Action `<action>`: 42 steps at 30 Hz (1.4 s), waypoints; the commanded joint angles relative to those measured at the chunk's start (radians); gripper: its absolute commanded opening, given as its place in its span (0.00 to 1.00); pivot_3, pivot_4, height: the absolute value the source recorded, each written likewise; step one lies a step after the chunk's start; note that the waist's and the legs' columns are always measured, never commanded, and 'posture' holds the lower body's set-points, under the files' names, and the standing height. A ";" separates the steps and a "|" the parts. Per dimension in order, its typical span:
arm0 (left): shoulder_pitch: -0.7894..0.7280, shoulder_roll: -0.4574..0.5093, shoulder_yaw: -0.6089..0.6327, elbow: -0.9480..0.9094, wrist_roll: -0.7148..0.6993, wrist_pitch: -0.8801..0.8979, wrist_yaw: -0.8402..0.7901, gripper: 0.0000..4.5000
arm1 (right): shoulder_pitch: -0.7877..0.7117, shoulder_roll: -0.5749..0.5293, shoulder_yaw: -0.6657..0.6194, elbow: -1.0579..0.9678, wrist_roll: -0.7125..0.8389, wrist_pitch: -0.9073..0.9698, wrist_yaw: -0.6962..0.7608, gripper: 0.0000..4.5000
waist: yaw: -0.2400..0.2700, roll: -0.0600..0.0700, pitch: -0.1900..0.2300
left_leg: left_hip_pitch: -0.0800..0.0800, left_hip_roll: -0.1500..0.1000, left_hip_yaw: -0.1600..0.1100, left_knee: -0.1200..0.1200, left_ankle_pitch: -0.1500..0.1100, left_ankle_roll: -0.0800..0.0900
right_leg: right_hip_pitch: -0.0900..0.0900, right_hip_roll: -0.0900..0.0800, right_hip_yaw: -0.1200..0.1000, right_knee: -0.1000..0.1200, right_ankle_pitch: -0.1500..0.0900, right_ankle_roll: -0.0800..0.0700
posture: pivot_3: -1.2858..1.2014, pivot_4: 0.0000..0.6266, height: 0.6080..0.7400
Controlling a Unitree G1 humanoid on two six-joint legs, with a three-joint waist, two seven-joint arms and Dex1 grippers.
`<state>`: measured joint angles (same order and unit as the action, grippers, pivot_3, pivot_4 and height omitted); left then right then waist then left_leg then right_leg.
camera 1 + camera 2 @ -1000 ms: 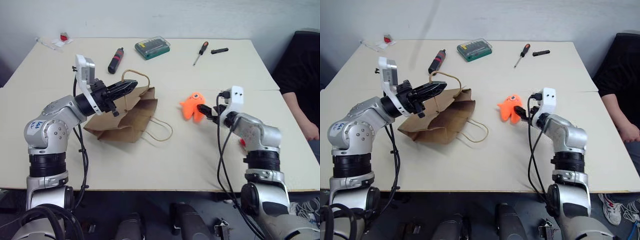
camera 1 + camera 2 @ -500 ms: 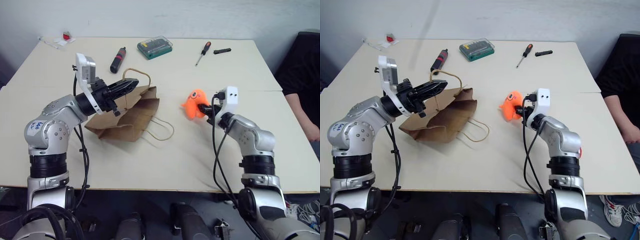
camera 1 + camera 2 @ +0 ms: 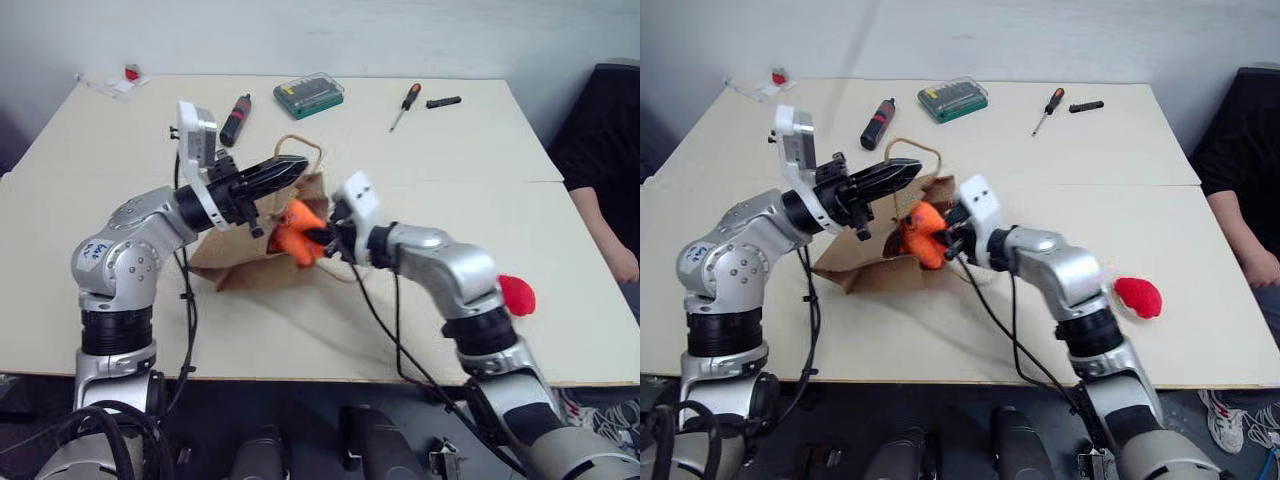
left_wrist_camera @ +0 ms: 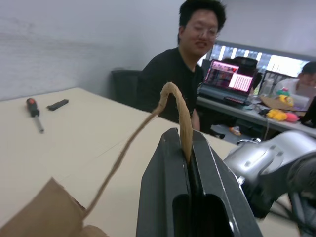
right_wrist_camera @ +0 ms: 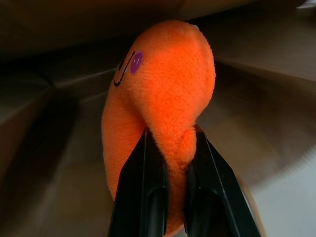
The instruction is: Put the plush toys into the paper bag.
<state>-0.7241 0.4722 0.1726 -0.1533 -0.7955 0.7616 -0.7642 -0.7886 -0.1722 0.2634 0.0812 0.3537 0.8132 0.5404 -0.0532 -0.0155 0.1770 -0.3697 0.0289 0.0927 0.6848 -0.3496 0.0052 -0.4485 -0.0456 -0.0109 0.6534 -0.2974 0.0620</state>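
Plush toys first: the orange octopus toy point(image 3: 294, 232) is pinched by one stubby leg in the right gripper point(image 3: 322, 238), its body hanging just past the fingertips and right at the mouth of the brown paper bag point(image 3: 872, 268). In the right wrist view the black fingers point(image 5: 140, 192) squeeze the soft fabric point(image 5: 163, 98) from both sides, with brown paper walls behind it. The red plush toy point(image 3: 1137, 296) lies on the table point(image 3: 420, 300) well behind that hand, out by the right elbow, so the right arm is plainly the nearer one for it.

The left gripper point(image 3: 290, 168) sits above and just beside the orange toy, pressed together on the bag's twisted paper-cord handle point(image 4: 174, 111), holding that side of the opening up. The bag lies on its side, its long axis running away from the right hand towards the left arm, mouth facing the toy.

To my eye the coming move turns on this: the toy needs to travel further along that axis, deeper past the lifted edge, before the right fingers let go. If the handle sags, the mouth could close on the toy.

A person in black sits at the table's far right edge point(image 3: 600, 170).
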 commanded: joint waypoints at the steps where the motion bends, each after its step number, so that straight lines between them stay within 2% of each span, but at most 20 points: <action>1: -0.007 -0.005 -0.029 -0.059 -0.021 -0.004 -0.021 0.00 | -0.077 0.054 0.012 0.044 -0.021 -0.055 0.020 0.00 | 0.000 0.000 0.000 | 0.000 0.000 0.000 0.000 0.000 0.000 | 0.000 0.000 0.000 0.000 0.000 0.000 | 0.52 0.24 1.00; 7: -0.030 -0.034 -0.004 -0.047 -0.040 -0.004 0.022 0.00 | -0.086 0.086 0.012 0.169 -0.119 -0.141 -0.028 0.00 | 0.000 0.000 0.000 | 0.000 0.000 0.000 0.000 0.000 0.000 | 0.000 0.000 -0.001 0.000 0.000 0.000 | 0.52 0.24 1.00; 14: -0.028 0.000 0.037 0.017 -0.009 -0.034 0.035 0.00 | 0.001 0.080 -0.101 0.004 -0.011 -0.044 0.010 0.51 | -0.001 0.000 0.000 | 0.000 0.000 0.000 0.000 0.000 0.000 | 0.000 0.000 -0.001 0.000 0.000 0.000 | 0.52 0.24 1.00; 17: -0.031 0.009 0.041 0.050 0.002 -0.049 0.034 0.00 | 0.040 0.039 -0.126 -0.122 0.032 0.022 0.026 0.75 | -0.001 0.000 0.000 | 0.000 0.000 -0.001 0.000 0.000 0.000 | 0.000 0.000 -0.001 0.000 0.000 0.000 | 0.52 0.24 1.00; 20: -0.035 0.021 0.060 0.099 0.006 -0.060 0.039 0.00 | 0.100 -0.038 -0.245 -0.319 0.104 0.142 -0.015 0.98 | 0.005 0.000 0.000 | 0.000 0.000 -0.001 0.000 0.000 0.000 | 0.000 0.000 -0.001 0.000 0.000 0.000 | 0.52 0.24 1.00; 24: -0.043 0.015 0.094 0.139 -0.011 -0.054 0.075 0.00 | 0.210 -0.183 -0.479 -0.572 0.187 0.361 -0.085 0.99 | 0.028 0.000 0.000 | 0.000 0.000 -0.001 0.000 0.000 0.001 | 0.000 -0.001 -0.001 -0.001 0.000 0.000 | 0.52 0.24 1.00; 27: -0.038 0.018 0.095 0.130 -0.019 -0.047 0.070 0.00 | 0.370 -0.356 -0.747 -0.719 0.261 0.491 -0.043 0.99 | 0.046 0.000 0.000 | -0.002 0.000 -0.003 0.000 -0.001 0.001 | 0.001 -0.002 -0.003 -0.003 0.000 0.000 | 0.52 0.24 1.00; 31: -0.040 0.039 0.092 0.137 -0.022 -0.038 0.042 0.00 | 0.677 -0.503 -1.007 -0.770 0.257 0.450 0.048 0.99 | 0.054 0.000 0.000 | -0.001 -0.001 -0.003 -0.002 -0.001 0.002 | 0.003 0.000 -0.003 -0.008 0.000 0.000 | 0.52 0.24 1.00; 33: -0.047 0.048 0.092 0.145 -0.022 -0.033 0.030 0.00 | 0.801 -0.522 -1.092 -0.770 0.249 0.404 0.077 0.99 | 0.053 -0.001 0.000 | 0.001 -0.001 -0.002 -0.002 -0.001 0.002 | 0.004 0.001 -0.002 -0.010 0.000 0.001 | 0.52 0.24 1.00; 37: -0.080 0.048 0.072 0.188 -0.001 -0.050 0.002 0.00 | 0.963 -0.458 -1.211 -0.749 0.267 0.342 0.088 0.99 | 0.045 -0.001 0.000 | 0.005 -0.001 0.002 -0.002 0.000 0.001 | 0.005 0.002 0.003 -0.007 0.001 0.002 | 0.52 0.24 1.00; 40: -0.112 0.034 0.057 0.209 0.008 -0.063 -0.008 0.00 | 1.014 -0.404 -1.193 -0.722 0.242 0.277 0.048 0.99 | 0.045 -0.001 0.000 | 0.012 -0.001 0.002 -0.003 0.000 0.001 | 0.011 0.004 0.004 -0.007 0.001 0.001 | 0.52 0.24 1.00; 42: -0.121 0.027 0.049 0.211 0.012 -0.068 -0.011 0.00 | 1.013 -0.390 -1.133 -0.705 0.213 0.223 0.023 0.99 | 0.042 -0.001 0.000 | 0.014 -0.001 0.002 -0.004 0.000 0.001 | 0.013 0.003 0.005 -0.008 0.001 0.001 | 0.52 0.24 1.00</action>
<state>-0.8176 0.5006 0.2171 0.0646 -0.7870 0.7166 -0.7646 0.2294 -0.5616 -0.8872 -0.6189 0.5820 1.0929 0.5829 -0.0115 -0.0164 0.1771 -0.3546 0.0280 0.0954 0.6811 -0.3498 0.0066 -0.4337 -0.0425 -0.0059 0.6453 -0.2960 0.0634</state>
